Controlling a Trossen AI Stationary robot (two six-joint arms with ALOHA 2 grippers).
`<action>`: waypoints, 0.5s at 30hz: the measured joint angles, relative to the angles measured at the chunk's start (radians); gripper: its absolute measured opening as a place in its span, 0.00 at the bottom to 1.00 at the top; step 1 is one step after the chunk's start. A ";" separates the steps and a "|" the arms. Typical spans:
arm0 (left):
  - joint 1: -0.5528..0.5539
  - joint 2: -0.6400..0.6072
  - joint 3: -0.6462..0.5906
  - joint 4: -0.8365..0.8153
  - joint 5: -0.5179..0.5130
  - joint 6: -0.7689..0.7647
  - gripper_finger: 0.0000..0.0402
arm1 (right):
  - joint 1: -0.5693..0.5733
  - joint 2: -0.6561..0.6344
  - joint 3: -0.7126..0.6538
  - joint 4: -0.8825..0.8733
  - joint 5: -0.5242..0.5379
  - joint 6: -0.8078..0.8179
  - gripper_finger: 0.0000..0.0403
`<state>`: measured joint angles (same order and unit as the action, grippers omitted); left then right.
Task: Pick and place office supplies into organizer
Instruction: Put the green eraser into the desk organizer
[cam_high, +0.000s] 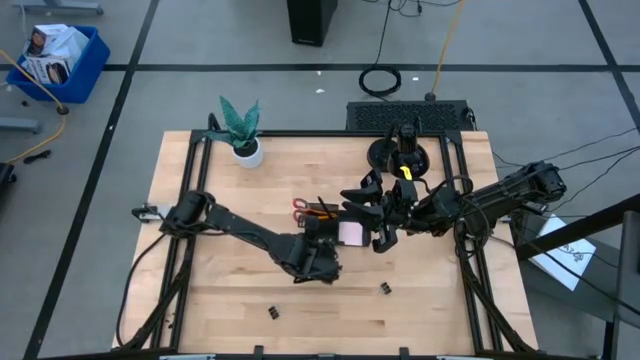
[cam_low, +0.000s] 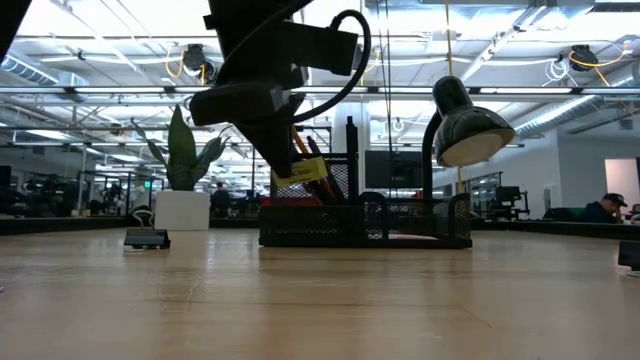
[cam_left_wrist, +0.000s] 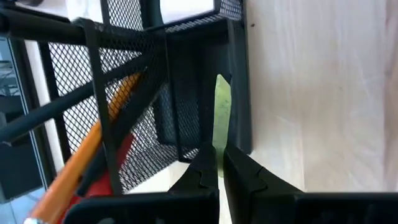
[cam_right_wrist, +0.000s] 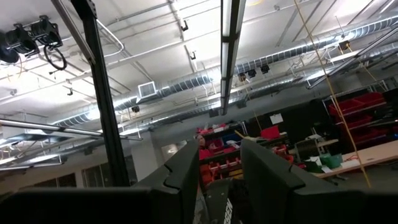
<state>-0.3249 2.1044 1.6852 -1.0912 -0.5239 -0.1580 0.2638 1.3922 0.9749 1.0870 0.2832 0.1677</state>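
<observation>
Left gripper jaws clamped on yellow-green strip, long axis pointing straight ahead w/ mesh organizer just beside. Right gripper held high, pointing up and away from organizer, jaws part-open, holding nothing visible.

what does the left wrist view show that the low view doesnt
Only the left wrist view shows the orange pencil close through the mesh. Only the low view shows the potted plant, the desk lamp, a binder clip on the table, and the room behind. Both show the left gripper shut on the small yellow-green piece, the black mesh organizer and the red item inside it.
</observation>
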 joint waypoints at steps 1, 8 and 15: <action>0.003 0.000 0.000 0.005 0.000 0.008 0.00 | 0.000 0.000 0.000 0.000 0.000 0.000 0.27; 0.039 0.000 0.000 0.027 0.012 0.038 0.00 | 0.000 0.000 0.000 0.000 0.001 -0.004 0.27; 0.057 0.001 0.000 0.029 0.028 0.048 0.00 | 0.000 0.000 0.000 -0.001 0.002 -0.004 0.27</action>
<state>-0.2679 2.1049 1.6848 -1.0622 -0.4956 -0.1104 0.2634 1.3922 0.9749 1.0859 0.2848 0.1638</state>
